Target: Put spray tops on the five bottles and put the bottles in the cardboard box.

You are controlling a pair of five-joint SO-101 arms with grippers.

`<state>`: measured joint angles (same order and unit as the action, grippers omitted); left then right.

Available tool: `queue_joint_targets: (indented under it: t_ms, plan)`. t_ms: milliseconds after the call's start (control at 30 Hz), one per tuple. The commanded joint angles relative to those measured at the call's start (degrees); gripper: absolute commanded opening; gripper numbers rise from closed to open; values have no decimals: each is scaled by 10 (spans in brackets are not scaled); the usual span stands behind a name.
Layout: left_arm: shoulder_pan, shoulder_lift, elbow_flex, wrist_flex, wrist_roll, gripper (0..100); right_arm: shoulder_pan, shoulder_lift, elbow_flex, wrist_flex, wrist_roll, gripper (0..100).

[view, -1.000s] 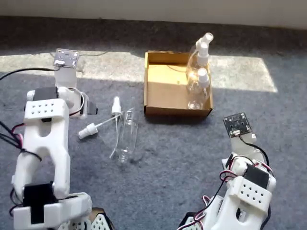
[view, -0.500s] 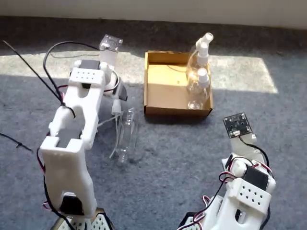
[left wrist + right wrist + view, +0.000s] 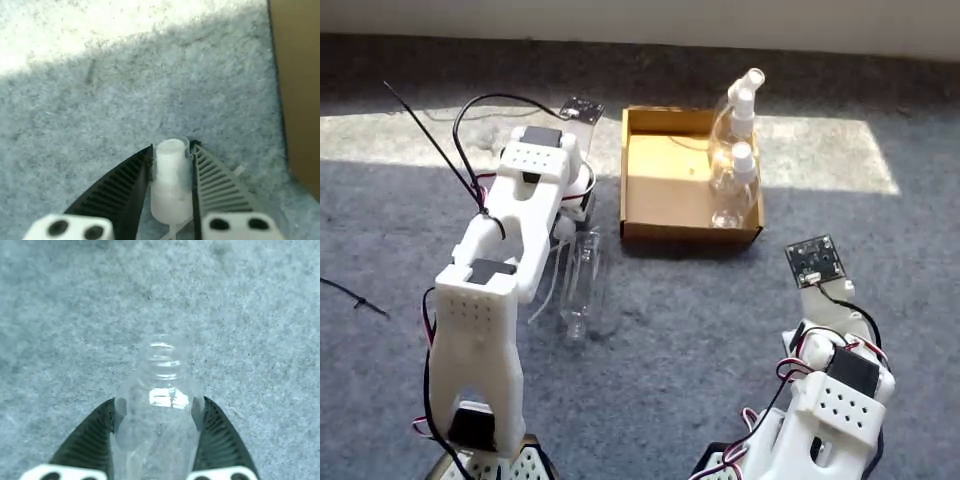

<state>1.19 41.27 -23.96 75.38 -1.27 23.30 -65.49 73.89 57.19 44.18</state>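
Hard sunlight band across far carpet [image 3: 830, 150]; nearer part shaded; glare washes carpet in left wrist view

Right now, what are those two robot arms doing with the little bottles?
The left gripper has its fingers closed on a white spray top on the grey carpet, beside the cardboard box. The right gripper holds an open bottle with no top. Three capped bottles stand in the box, and one uncapped bottle lies by the left arm.
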Motion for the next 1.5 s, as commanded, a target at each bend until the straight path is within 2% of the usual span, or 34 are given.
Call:
queue_joint_targets:
  t_ms: [0, 300, 367, 567, 700, 767, 933, 1067, 1267, 1367, 1467]
  plan:
    - [0, -15, -30, 15, 4, 41, -5, -9, -4, -10, -4, 4]
    - [0, -123, -189, 121, 4, 24, -5, -9, -6, -10, -5, 4]
    - [0, -153, -233, 149, 4, 24, -12, -9, -14, -14, -27, 4]
    - [6, -268, -346, 217, 37, 24, -137, -6, -111, 31, -133, 4]
    - [22, -347, -379, 222, 37, 24, -239, -6, -176, 59, -200, 4]
    - [24, -384, -386, 222, 40, 24, -284, -6, -195, 55, -233, 4]
    - [36, -480, -391, 222, 105, 24, -407, -6, -208, 18, -303, 4]
    - [95, -552, -387, 226, 119, 23, -472, -6, -208, -54, -321, 4]
    - [171, -629, -384, 250, 117, 3, -510, -6, -207, -126, -321, 4]
    - [190, -670, -334, 251, 117, 3, -510, -5, -206, -178, -323, 4]
    - [202, -729, -250, 251, 117, 3, -510, -5, -206, -192, -368, 4]
